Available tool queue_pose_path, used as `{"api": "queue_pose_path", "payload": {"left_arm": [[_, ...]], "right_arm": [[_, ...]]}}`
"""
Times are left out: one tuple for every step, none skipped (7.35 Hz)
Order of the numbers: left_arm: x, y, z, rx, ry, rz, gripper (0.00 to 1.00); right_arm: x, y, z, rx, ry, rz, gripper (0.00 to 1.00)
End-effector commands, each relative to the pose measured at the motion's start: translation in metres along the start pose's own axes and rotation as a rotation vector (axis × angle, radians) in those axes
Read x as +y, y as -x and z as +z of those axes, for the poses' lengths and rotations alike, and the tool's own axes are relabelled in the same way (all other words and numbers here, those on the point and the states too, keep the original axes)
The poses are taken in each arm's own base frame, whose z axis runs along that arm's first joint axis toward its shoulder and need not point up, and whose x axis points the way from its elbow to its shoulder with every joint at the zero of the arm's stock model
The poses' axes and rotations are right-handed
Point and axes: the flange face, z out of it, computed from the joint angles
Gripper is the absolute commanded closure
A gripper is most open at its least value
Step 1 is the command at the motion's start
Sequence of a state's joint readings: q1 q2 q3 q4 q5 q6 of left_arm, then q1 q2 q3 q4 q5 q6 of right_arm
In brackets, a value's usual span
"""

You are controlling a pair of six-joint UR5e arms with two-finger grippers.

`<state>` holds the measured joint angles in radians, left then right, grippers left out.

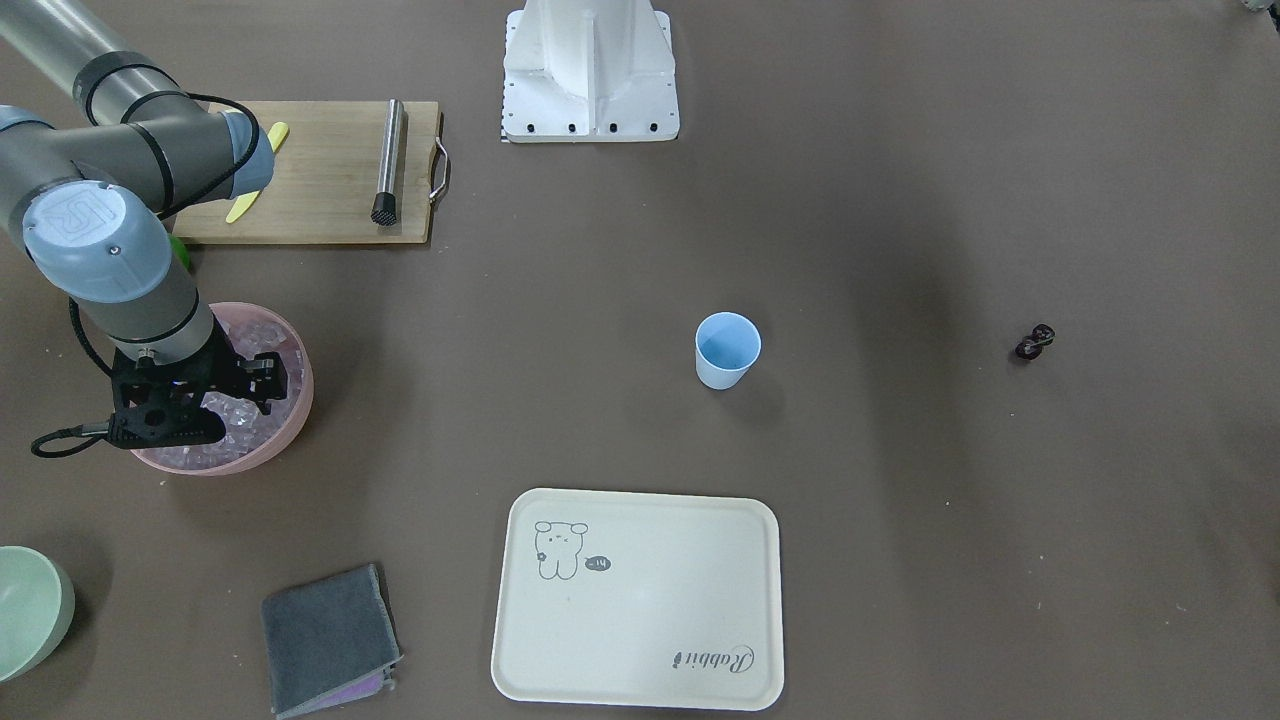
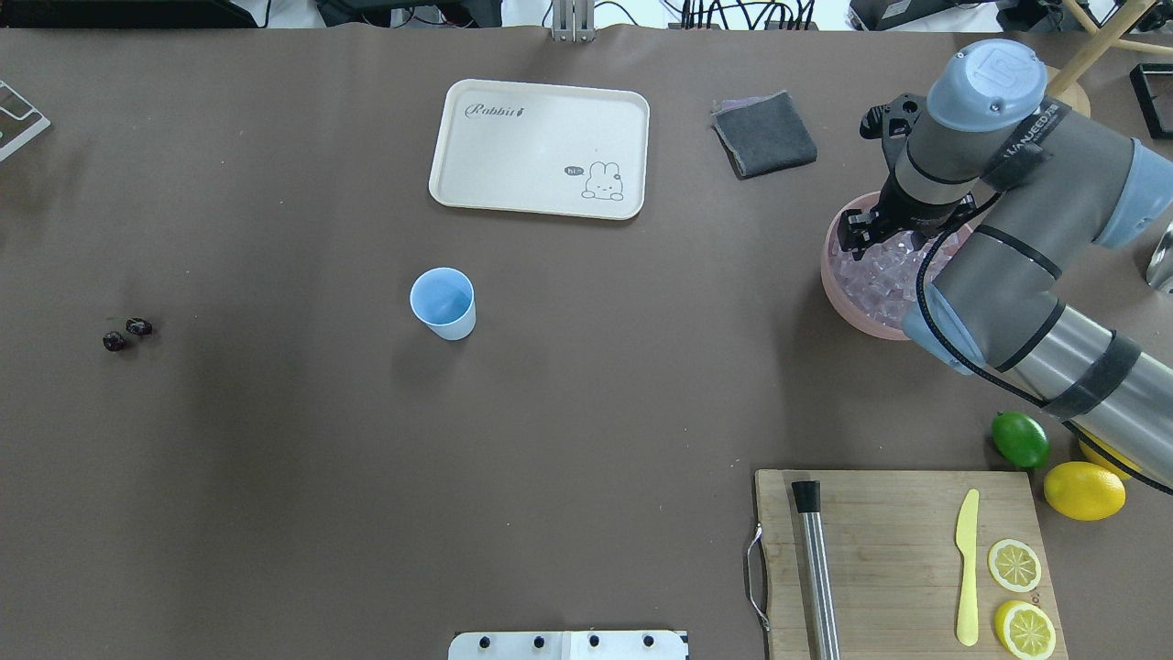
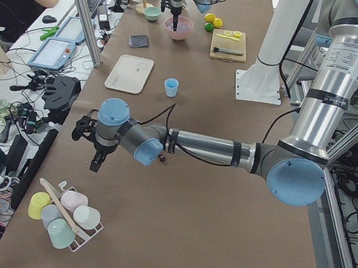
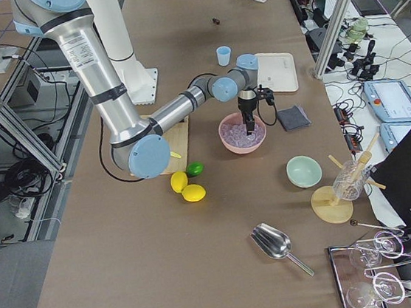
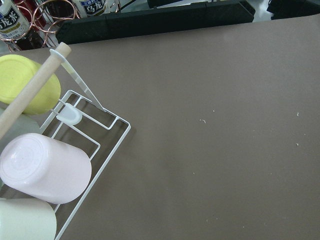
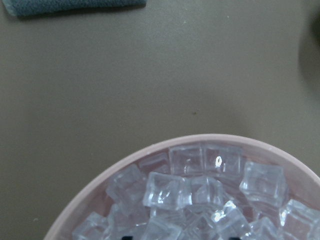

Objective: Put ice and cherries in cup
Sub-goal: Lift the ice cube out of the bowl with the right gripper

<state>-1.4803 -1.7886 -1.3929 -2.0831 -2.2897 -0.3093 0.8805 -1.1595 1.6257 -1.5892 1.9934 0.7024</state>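
The light-blue cup (image 2: 443, 302) stands upright and empty near the table's middle. The dark cherries (image 2: 126, 333) lie on the table far out on my left side, also visible in the front view as the cherries (image 1: 1035, 342). Ice (image 6: 190, 190) fills the pink bowl (image 2: 838, 284) on my right. My right gripper (image 1: 272, 385) hangs over that ice, open, its tips just above the cubes and holding nothing. My left gripper (image 3: 95, 160) hovers near the table's left end, well away from the cherries; I cannot tell whether it is open or shut.
A cream tray (image 2: 541, 147) and a grey cloth (image 2: 765, 136) lie beyond the cup. A cutting board (image 2: 893, 559) carries a metal muddler, a yellow knife and lemon slices, with a lime (image 2: 1020, 439) and a lemon (image 2: 1083, 490) beside it. A wire rack of cups (image 5: 45, 165) sits below the left wrist.
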Motion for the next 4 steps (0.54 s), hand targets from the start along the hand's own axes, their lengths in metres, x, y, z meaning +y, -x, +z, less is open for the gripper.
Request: {"api": "queue_pose_path", "payload": {"left_arm": [[0.004, 0.002, 0.001, -0.001, 0.005, 0.000, 0.02], [0.006, 0.003, 0.000, -0.001, 0.004, -0.001, 0.02], [0.006, 0.002, 0.000, -0.001, 0.004, -0.001, 0.02], [0.006, 0.003, 0.000, -0.001, 0.004, -0.003, 0.02]], "right_arm": [[0.000, 0.004, 0.002, 0.008, -0.003, -0.006, 0.77], [-0.001, 0.007, -0.002, 0.006, -0.013, -0.010, 0.78], [-0.002, 0.009, -0.005, 0.003, -0.017, -0.011, 0.78], [-0.004, 0.010, -0.011, -0.006, -0.024, -0.011, 0.78]]}}
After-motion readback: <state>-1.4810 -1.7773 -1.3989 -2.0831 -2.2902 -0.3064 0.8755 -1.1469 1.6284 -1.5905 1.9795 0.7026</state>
